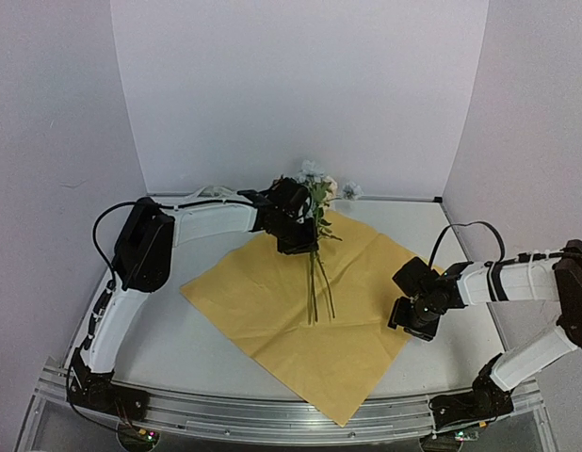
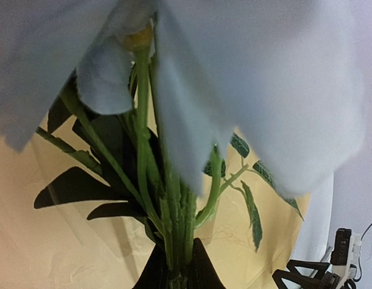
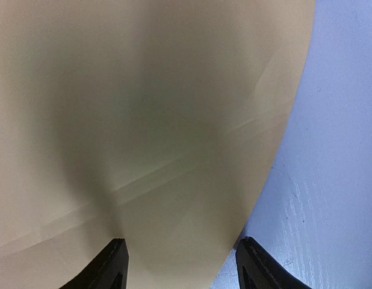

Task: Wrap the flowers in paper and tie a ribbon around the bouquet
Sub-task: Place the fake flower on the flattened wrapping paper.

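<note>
Paper [image 1: 272,311] lies flat on the desk [image 1: 159,339], yellow face up, set as a diamond across centre frame. Left gripper [image 1: 302,240] is clamped on the flowers [image 1: 315,179] just below the heads. The stems run down the paper's middle line, judged so that both sides can fold over them. Right gripper [image 1: 412,322], fingers apart, hangs at the paper's right edge in the right of the frame, judged ready to take that edge.

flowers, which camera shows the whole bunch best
Top external: it shows the flowers whole, blooms to stem ends, over the paper. Left wrist shows only stems, leaves and blurred petals up close. Right wrist shows none of them, just paper.
</note>
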Controlling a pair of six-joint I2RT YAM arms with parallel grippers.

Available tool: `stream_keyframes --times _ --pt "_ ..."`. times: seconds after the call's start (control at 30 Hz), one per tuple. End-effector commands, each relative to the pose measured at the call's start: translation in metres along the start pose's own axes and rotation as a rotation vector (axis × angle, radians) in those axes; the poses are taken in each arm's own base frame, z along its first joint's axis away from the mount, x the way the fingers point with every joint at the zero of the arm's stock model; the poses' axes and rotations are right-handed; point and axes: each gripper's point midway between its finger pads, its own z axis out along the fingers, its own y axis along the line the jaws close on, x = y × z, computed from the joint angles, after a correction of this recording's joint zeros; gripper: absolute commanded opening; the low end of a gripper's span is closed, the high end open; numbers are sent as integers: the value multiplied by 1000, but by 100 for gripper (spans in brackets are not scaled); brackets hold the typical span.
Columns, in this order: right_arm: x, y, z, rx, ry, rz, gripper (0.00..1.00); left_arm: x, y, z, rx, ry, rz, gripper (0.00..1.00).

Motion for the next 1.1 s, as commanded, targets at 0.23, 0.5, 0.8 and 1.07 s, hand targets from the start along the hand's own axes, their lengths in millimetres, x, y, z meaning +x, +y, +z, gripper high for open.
stream_keyframes --times 0.23,0.5,0.8,1.07 --pt "-9 43 -26 -112 -56 -6 64 -4 7 18 -33 -9 32 0" --pt "-12 54 -37 -121 -58 -43 67 -7 8 18 -34 -13 47 19" --pt "-24 68 -54 -127 -78 -120 73 -34 -18 -28 25 -99 71 46" --pt "-40 130 -51 -173 -49 -372 92 -44 17 -92 26 -159 -24 53"
